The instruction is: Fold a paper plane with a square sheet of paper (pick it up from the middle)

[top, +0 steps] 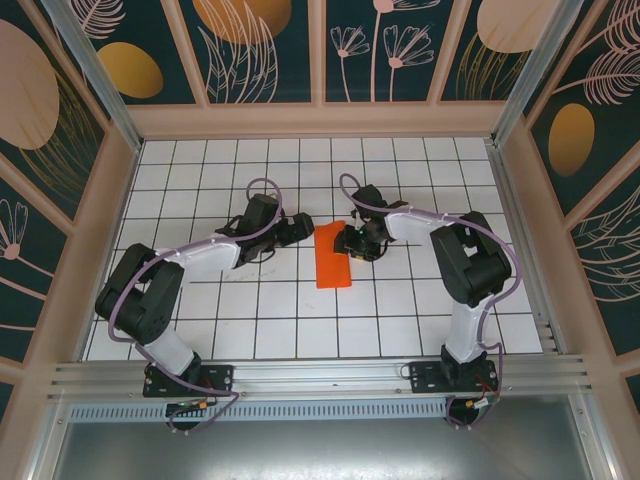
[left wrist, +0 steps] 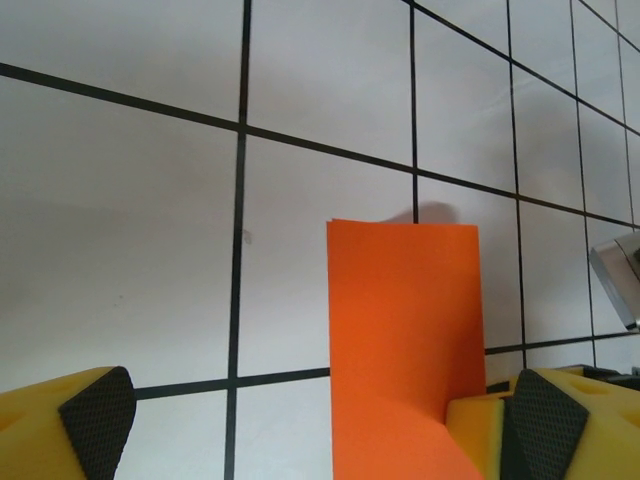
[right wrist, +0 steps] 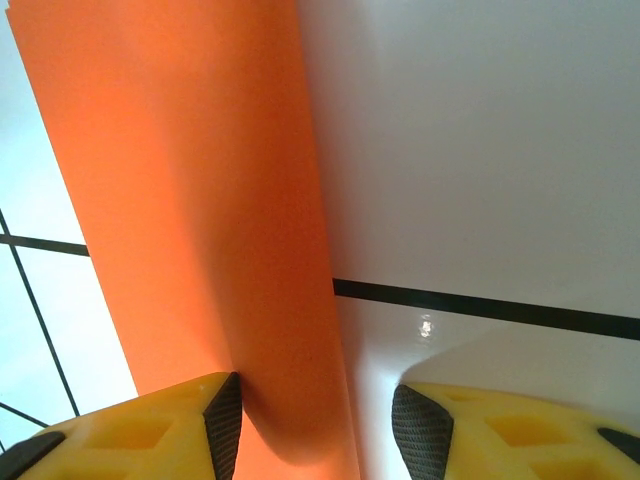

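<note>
With the left gripper [left wrist: 318,415] splayed wide and the right gripper [right wrist: 322,425] half-open, neither pinching the thin orange-red folded paper sheet [top: 334,258], I'd press its crease flat, edges matched.

The orange paper [left wrist: 400,340] runs off the bottom edge, part of it hidden behind a finger [left wrist: 478,432] of the right end effector [left wrist: 318,415].

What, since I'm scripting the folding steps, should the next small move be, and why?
Probably close the right gripper on the long edge of the sheet of paper. The paper lies flat on the table as a narrow rectangle, that edge already sits between its part-open jaws, and the left gripper stands wide open, holding nothing.
</note>
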